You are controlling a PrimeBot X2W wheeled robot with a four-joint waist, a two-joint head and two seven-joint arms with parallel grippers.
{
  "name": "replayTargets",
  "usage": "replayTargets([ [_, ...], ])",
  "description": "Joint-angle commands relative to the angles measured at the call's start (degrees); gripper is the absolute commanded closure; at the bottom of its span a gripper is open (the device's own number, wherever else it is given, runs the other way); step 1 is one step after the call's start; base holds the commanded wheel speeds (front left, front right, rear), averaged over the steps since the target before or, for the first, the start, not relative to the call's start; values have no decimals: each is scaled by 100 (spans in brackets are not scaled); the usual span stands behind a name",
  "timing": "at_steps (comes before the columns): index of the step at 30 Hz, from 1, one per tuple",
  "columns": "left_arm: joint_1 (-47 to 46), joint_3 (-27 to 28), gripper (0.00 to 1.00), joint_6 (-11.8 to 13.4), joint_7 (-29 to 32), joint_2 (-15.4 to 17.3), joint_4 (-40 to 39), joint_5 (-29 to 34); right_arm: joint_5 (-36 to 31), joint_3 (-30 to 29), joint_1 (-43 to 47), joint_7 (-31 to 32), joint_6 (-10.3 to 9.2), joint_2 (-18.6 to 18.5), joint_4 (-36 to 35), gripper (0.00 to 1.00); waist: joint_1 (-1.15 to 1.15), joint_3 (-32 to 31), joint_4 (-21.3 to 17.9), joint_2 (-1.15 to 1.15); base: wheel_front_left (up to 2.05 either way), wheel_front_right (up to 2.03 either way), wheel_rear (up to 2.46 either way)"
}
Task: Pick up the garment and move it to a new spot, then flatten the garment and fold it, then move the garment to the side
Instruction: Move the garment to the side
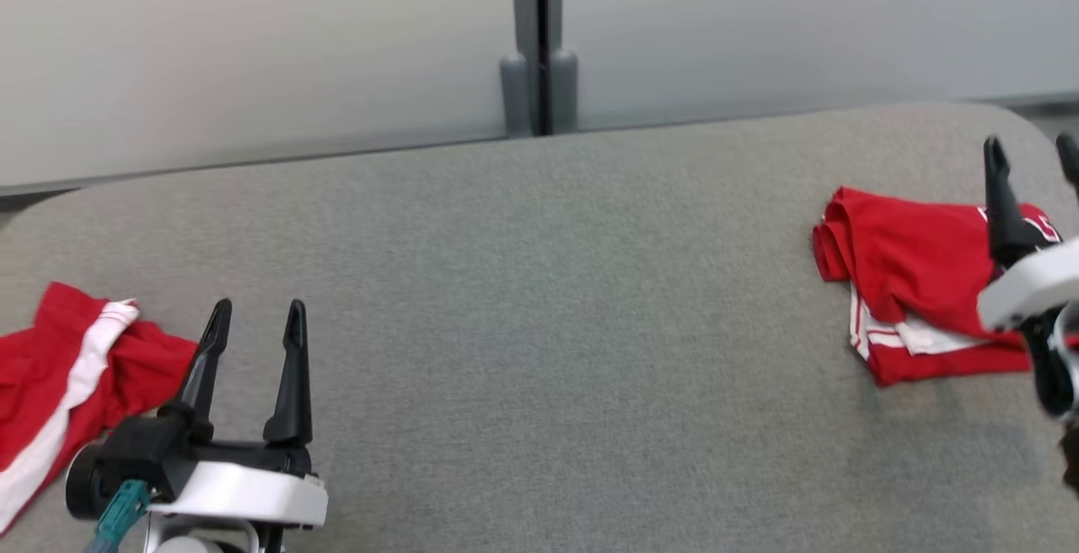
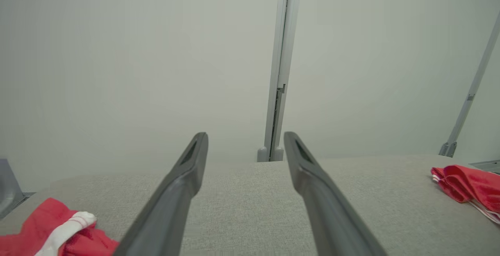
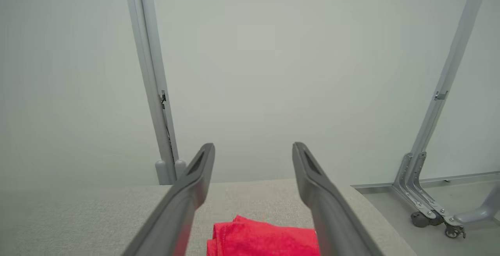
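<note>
In the head view the folded garment (image 1: 919, 283) lies at the right end of the grey surface (image 1: 548, 325). It is a red bundle with white trim at its lower edge, and its layers are stacked a little unevenly. The right gripper (image 1: 1032, 148) hangs over its right part with fingers (image 1: 1003, 216) spread and empty. At the far left a crumpled garment (image 1: 59, 367), red with a white band, lies just beside the left gripper (image 1: 258, 313).

The left wrist view looks along the left gripper (image 2: 245, 137), released and holding nothing. The crumpled garment (image 2: 58, 224) is low on the left and the folded garment (image 2: 468, 184) far to the right.

In the right wrist view the folded garment (image 3: 265, 240) sits low between the parted fingers of the right gripper (image 3: 253, 146). Setting it aside looks nearly done. The gripper can swing away without rising first, as it is already well clear of the top layer.
</note>
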Motion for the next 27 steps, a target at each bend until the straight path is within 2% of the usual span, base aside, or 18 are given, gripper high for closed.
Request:
replayTargets([
  [1, 183, 47, 0, 51, -5, 38, -45, -10, -16, -51, 499, -22, 3, 76, -401, 0, 0, -417, 348, 0, 0, 0, 0],
  [3, 313, 64, 0, 94, -5, 26, -73, -24, -180, -146, 962, -25, 3, 107, -857, 0, 0, -510, 431, 0, 0, 0, 0],
  [11, 685, 95, 0, 169, -5, -84, 96, 23, -194, -366, 2603, -23, 3, 614, -2312, 0, 0, -658, 661, 0, 0, 0, 0],
  [19, 767, 111, 0, 126, -7, -234, 220, 214, -242, -404, 3451, -12, 3, 797, -2942, 0, 0, -683, 708, 0, 0, 0, 0],
  [27, 694, 192, 0, 31, -6, -335, 213, 345, -369, -511, 3642, 129, 3, 954, -3286, 0, 0, -671, 626, 0, 0, 0, 0],
])
